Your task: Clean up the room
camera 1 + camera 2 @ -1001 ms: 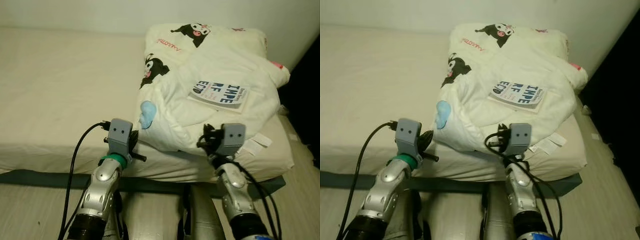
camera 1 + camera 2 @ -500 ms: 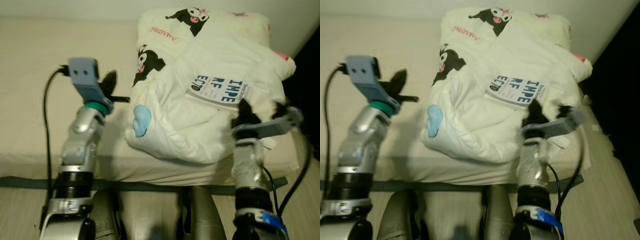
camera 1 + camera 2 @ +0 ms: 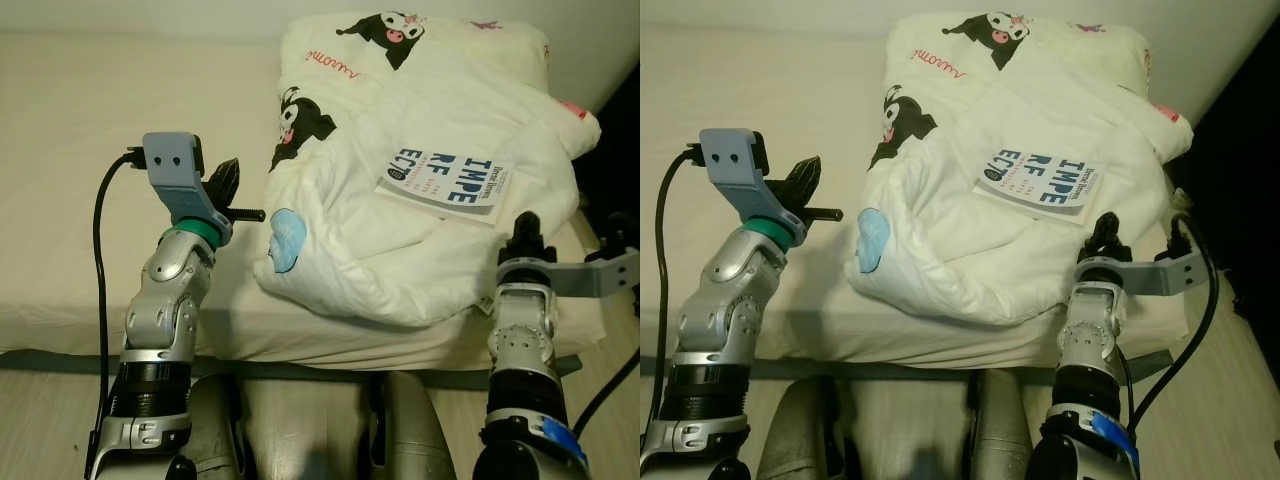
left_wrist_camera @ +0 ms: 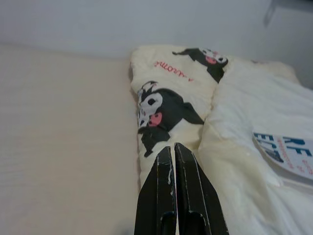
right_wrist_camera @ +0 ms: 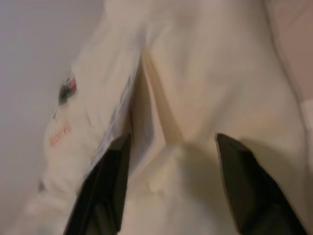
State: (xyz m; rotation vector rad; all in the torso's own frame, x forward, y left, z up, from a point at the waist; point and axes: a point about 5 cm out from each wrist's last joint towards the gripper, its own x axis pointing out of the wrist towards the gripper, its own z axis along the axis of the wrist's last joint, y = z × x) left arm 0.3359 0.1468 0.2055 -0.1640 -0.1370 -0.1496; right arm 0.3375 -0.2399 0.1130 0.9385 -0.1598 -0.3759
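Two grippers flank the folded duvet [image 3: 420, 190] on the bed [image 3: 90, 190], a booklet [image 3: 445, 182] lying on top: left gripper [image 4: 177, 161] pressed together beside it, right gripper [image 5: 168, 188] spread wide at its edge. Approach step, I judge; next comes gripping the booklet

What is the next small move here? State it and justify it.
Probably ease the right gripper forward toward the book on the folded quilt: its fingers are open and aimed at the quilt, while the left gripper is shut, beside the quilt.
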